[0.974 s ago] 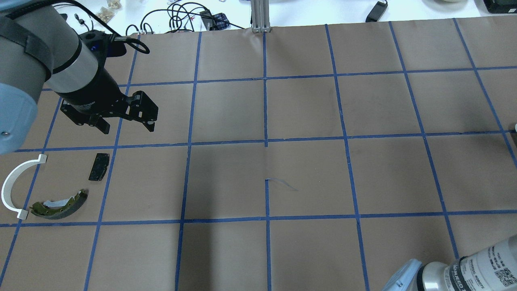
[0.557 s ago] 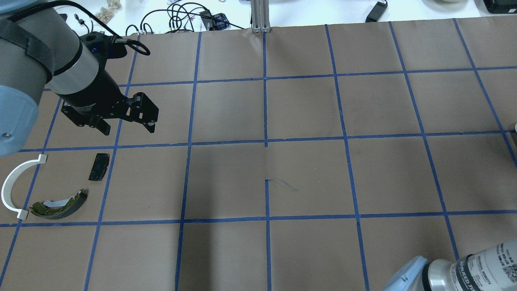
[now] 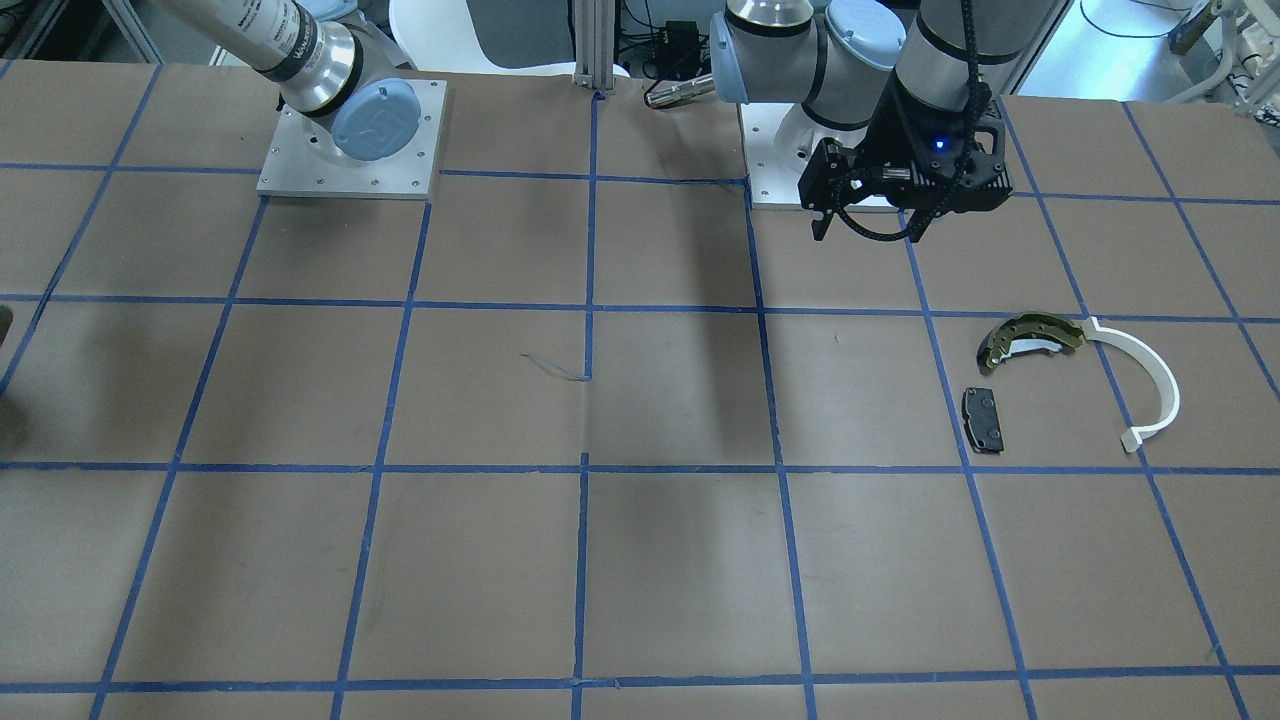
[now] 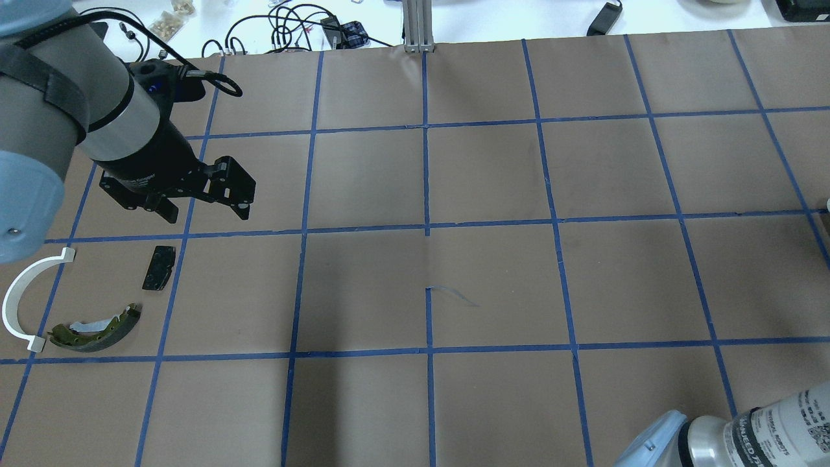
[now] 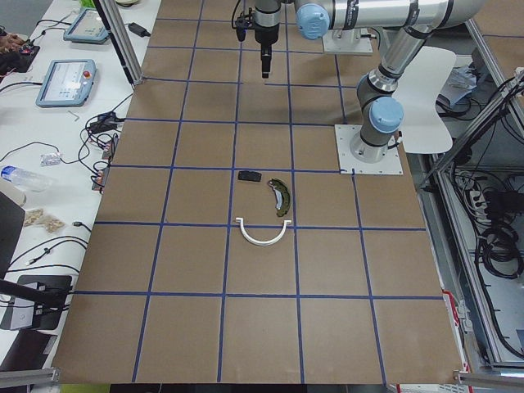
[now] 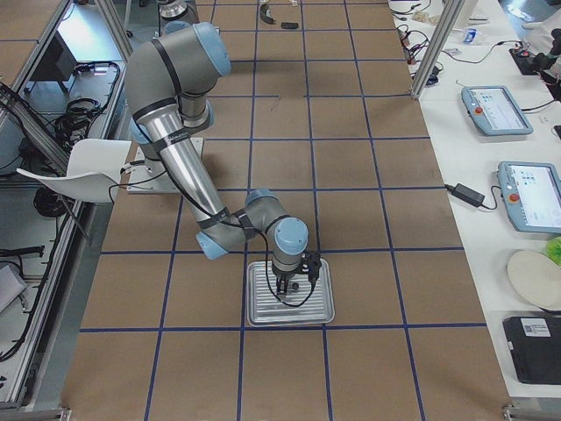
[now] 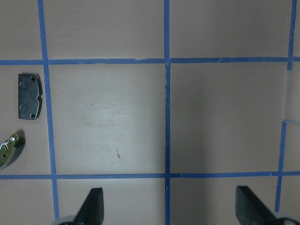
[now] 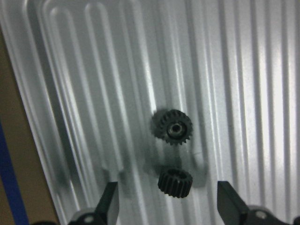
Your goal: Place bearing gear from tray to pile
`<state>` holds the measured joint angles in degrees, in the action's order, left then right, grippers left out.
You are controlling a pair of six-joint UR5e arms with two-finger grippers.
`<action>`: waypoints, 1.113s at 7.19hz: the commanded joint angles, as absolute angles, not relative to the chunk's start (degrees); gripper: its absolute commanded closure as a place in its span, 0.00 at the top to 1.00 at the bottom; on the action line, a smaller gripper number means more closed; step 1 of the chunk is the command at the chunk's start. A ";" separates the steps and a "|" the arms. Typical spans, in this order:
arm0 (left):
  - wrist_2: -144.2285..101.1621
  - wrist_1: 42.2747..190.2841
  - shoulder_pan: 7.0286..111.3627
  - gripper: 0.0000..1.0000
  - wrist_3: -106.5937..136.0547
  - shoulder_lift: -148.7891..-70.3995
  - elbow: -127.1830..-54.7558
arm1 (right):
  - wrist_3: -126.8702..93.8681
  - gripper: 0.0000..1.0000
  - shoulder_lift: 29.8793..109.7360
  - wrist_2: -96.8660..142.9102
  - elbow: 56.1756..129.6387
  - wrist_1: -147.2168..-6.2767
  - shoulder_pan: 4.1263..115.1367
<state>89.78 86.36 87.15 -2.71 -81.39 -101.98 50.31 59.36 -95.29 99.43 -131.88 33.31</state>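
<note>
Your right gripper hangs low over the ribbed silver metal tray, which sits on the brown paper table marked with a blue tape grid, at the end on the robot's right. Its jaws stand wide apart and hold nothing. In the right wrist view two small dark toothed gears lie on the tray floor. One gear, lying flat with its shiny bore facing up, sits a little beyond the fingers. The other gear, seen from its toothed side, lies just beside it and roughly level with the fingertips, clear of both. You cannot tell from these views which of the two is the bearing gear. At the far end of the table, your left gripper hovers above the paper with its jaws spread wide and empty. The pile lies near it: a small black rectangular pad closest to the gripper, an olive-yellow curved brake shoe beyond that, and a white curved plastic arc whose one end lies just beside the shoe's tip. The pad sits apart from the other two.
</note>
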 commanded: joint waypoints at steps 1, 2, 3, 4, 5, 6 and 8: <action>89.74 85.70 87.19 1.00 -2.64 -81.30 -102.22 | 50.27 0.54 59.33 -95.19 99.40 -131.75 33.31; 89.65 85.52 87.19 1.00 -2.72 -81.30 -102.56 | 50.36 0.38 59.33 -95.10 99.40 -131.66 33.31; 89.74 84.65 87.19 1.00 -2.64 -81.12 -102.92 | 50.36 0.22 59.33 -95.10 99.14 -131.66 33.31; 89.65 84.46 87.19 1.00 -2.72 -81.04 -102.92 | 50.36 0.12 59.41 -95.01 99.05 -131.57 33.31; 89.82 84.64 87.19 1.00 -2.72 -80.69 -103.01 | 50.36 0.07 59.50 -95.10 99.05 -131.31 33.31; 89.65 84.46 87.10 1.00 -2.72 -80.68 -103.01 | 50.19 0.07 59.85 -95.27 99.14 -130.70 33.31; 89.65 84.20 87.01 1.00 -2.73 -80.68 -103.01 | 48.27 0.08 63.60 -95.10 99.40 -128.52 34.62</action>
<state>89.70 84.27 87.09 -2.76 -80.74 -103.04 49.53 61.09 -95.17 99.20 -130.11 33.71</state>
